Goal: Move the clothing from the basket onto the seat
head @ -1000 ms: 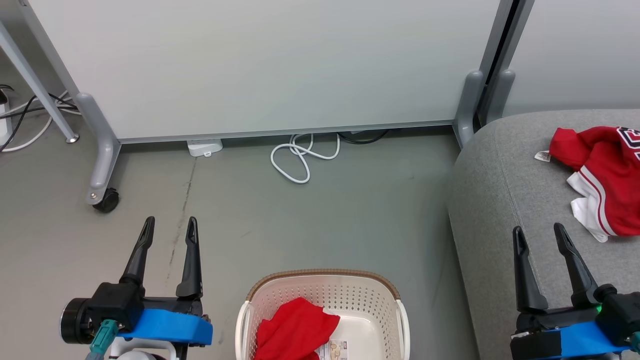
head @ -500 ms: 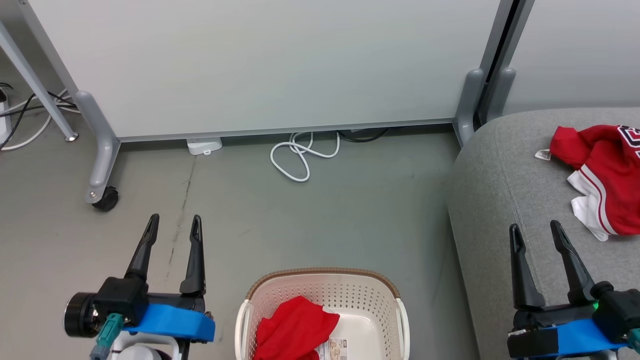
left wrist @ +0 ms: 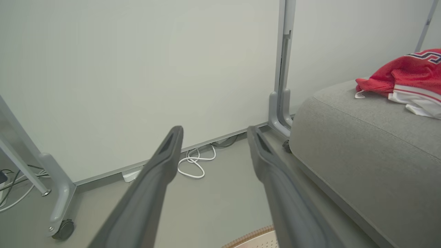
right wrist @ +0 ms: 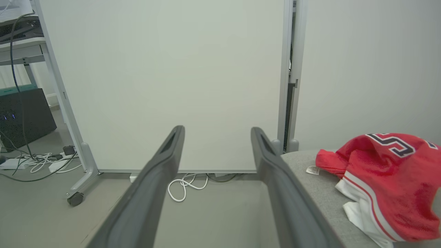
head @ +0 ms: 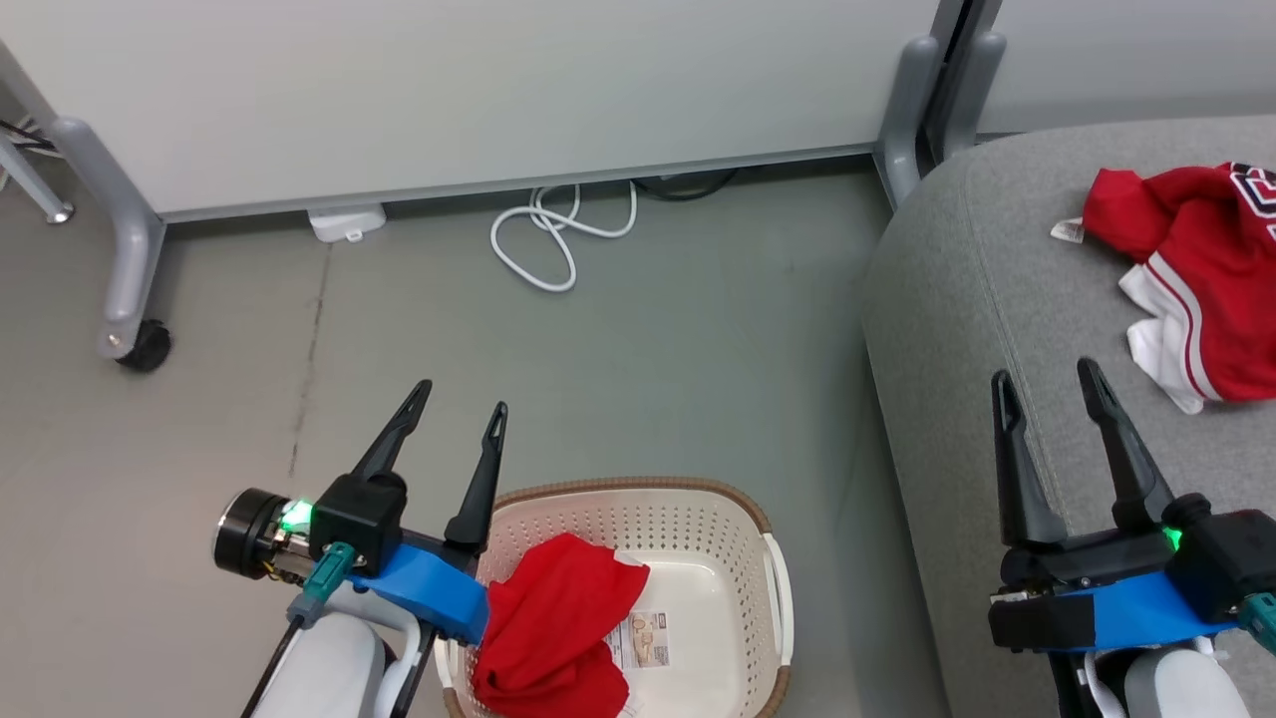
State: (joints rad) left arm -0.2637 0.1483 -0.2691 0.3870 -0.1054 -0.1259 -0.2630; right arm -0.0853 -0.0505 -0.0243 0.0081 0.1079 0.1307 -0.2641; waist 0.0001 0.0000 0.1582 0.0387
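One red garment lies crumpled in the left half of the cream basket, which stands on the floor at the bottom middle of the head view. A second red garment with white striped trim and lettering rests on the grey seat at the right; it is the same garment that the right wrist view shows, and the garment on the cushion in the left wrist view. My left gripper hangs open just left of the basket's rim. Over the seat's near edge my right gripper is open and empty.
A white partition panel on grey castor legs closes off the back. A coiled white cable and a white power strip lie on the grey floor below it. A sticker label marks the basket's bottom.
The head camera has tipped down and turned, shifting the whole scene up and left. My left gripper has swung right, toward the basket's left rim. The right gripper holds much the same pose.
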